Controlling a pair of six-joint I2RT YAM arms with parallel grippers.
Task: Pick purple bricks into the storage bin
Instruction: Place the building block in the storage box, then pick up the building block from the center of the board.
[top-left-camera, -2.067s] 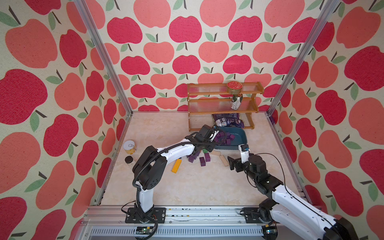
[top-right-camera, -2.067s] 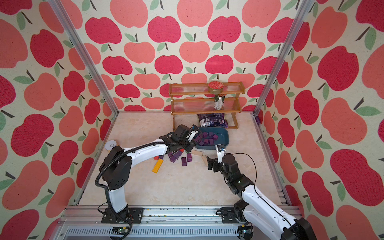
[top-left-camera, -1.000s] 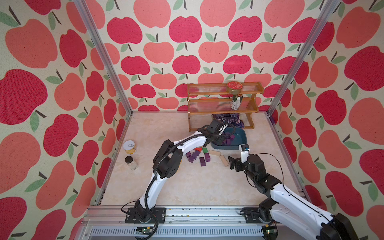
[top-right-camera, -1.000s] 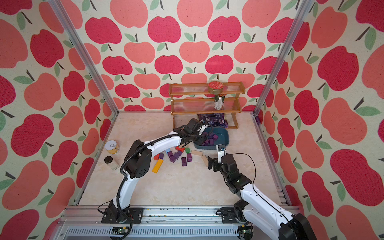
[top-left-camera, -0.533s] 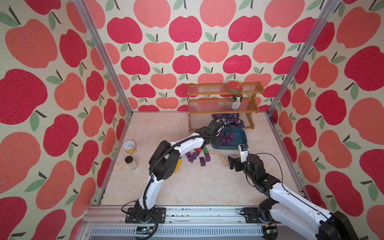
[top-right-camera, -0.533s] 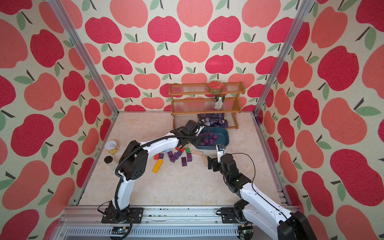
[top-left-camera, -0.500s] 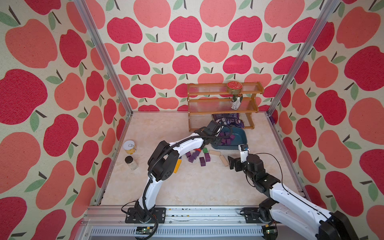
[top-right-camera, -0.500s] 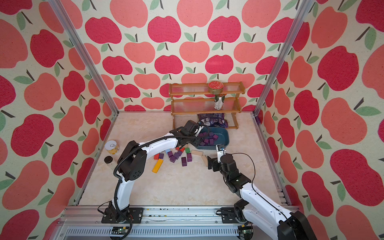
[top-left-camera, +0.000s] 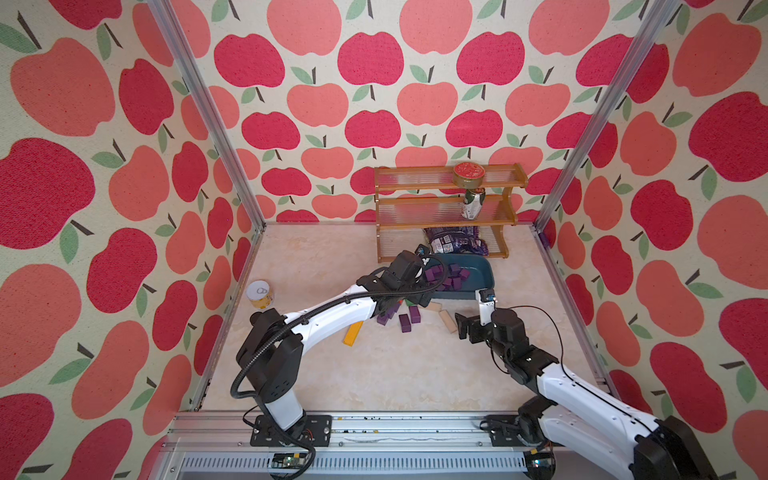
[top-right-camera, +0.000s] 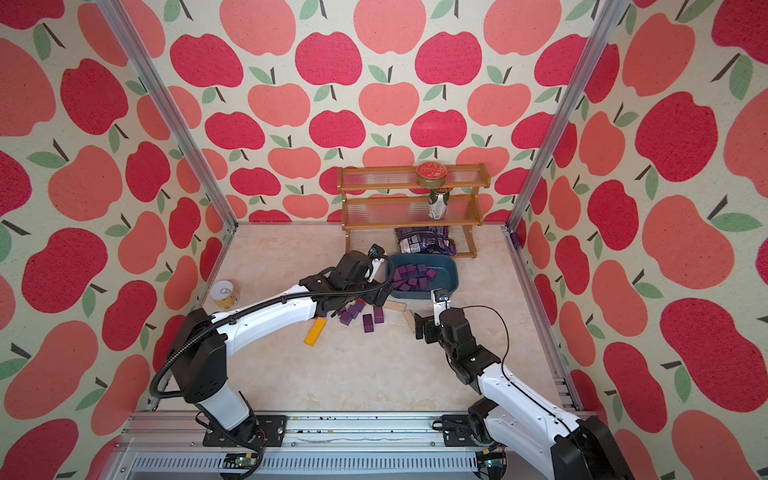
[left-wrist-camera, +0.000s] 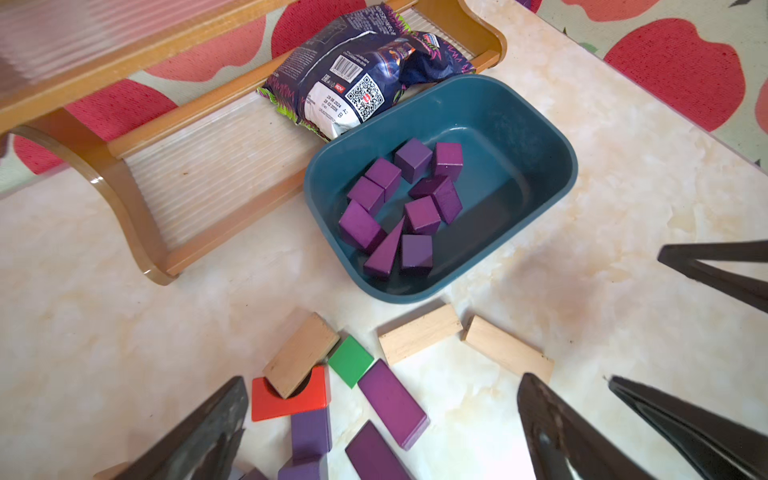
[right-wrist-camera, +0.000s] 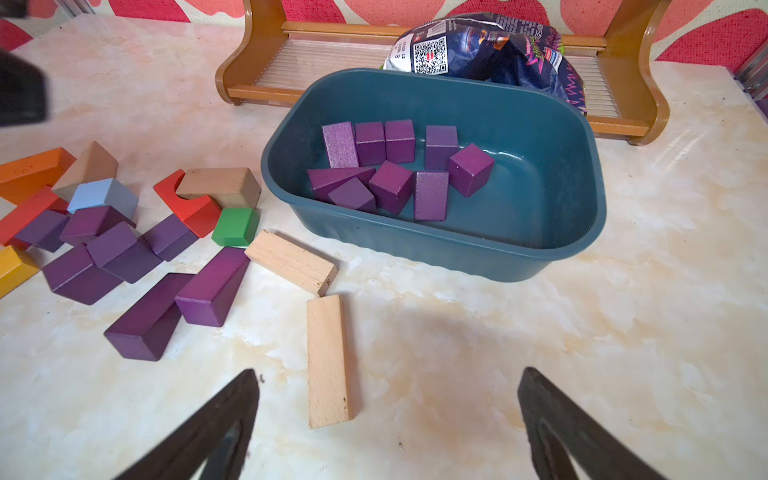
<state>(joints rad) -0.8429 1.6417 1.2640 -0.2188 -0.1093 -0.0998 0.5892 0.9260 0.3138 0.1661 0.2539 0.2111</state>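
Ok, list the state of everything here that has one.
Left gripper: open, empty.
Right gripper: open, empty.
Bin: upright, partly filled.
Bin bricks: lying loose inside.
Table bricks: loose beside the bin, not yet binned.
Bag: crumpled, lying on the rack's bottom tier.
Shelf can: upright, middle tier.
Tin: upright, top tier.
Table can: upright, top closed.

Only readable marks I find: barcode, QR code, white label on dark snack bag (left-wrist-camera: 374, 54), behind the bin. Fine print too small for me.
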